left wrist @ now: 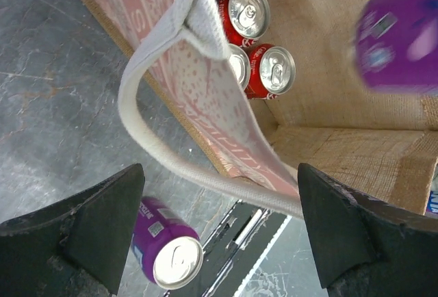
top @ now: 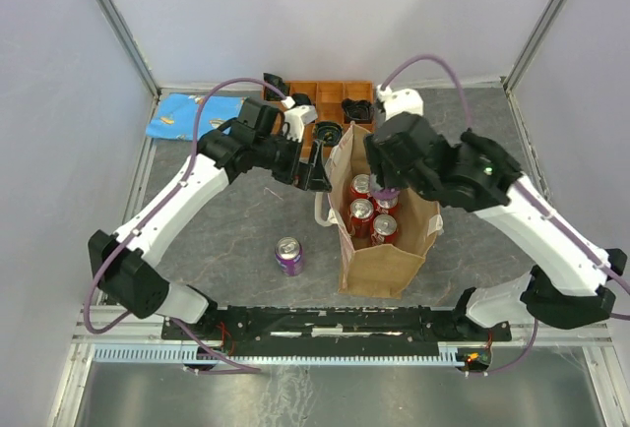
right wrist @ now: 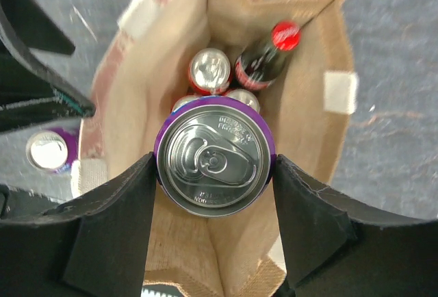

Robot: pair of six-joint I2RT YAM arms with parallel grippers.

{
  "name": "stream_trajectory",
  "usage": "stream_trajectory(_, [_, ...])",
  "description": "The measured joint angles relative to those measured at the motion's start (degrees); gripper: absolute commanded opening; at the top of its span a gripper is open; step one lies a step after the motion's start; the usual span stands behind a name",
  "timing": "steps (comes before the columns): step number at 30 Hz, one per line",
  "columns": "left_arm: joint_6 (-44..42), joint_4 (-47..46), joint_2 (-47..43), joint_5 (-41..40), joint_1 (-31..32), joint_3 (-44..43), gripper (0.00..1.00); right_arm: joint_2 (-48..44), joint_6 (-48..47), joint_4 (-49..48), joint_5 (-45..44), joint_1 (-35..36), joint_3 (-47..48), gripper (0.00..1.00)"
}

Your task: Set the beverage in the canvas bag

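The beverage, a purple can [right wrist: 215,159], hangs upright over the open mouth of the canvas bag [top: 379,255], and my right gripper [right wrist: 214,168] is shut on its sides. In the top view the right gripper [top: 387,194] sits above the bag's far half. Inside the bag [right wrist: 308,115] stand red cans [right wrist: 210,70] and a red-capped cola bottle [right wrist: 270,61]. My left gripper [left wrist: 219,235] is open at the bag's left rim. The whitish handle loop [left wrist: 205,172] runs between its fingers without being pinched. The held can [left wrist: 404,37] shows blurred at that view's upper right.
A second purple can [top: 288,256] stands on the table left of the bag, also seen as a can [left wrist: 168,246] under the left gripper. An orange compartment tray [top: 330,102] with black parts lies behind the bag. A blue cloth [top: 182,117] is at the back left.
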State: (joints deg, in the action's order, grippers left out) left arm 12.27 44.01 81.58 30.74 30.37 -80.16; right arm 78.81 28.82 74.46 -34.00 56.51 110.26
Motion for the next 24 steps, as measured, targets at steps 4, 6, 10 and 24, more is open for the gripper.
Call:
stream_trajectory(4, [0.9,-0.9,3.3,0.3,1.9,-2.0,0.98,1.0,3.7,0.7,4.4,0.3,-6.7,0.00])
stream_trajectory(6, [1.2,-1.0,4.3,0.4,2.3,-3.1,0.98,1.3,5.0,1.1,6.1,0.7,-8.1,0.00])
stream_trajectory(10, [1.4,-1.7,5.5,0.4,2.5,-5.1,0.98,1.5,7.2,1.9,9.5,2.4,-9.7,0.00])
stream_trajectory(24, [1.4,-2.6,7.3,0.4,2.6,-6.5,0.98,1.3,18.0,-0.6,11.4,13.1,-23.5,0.00])
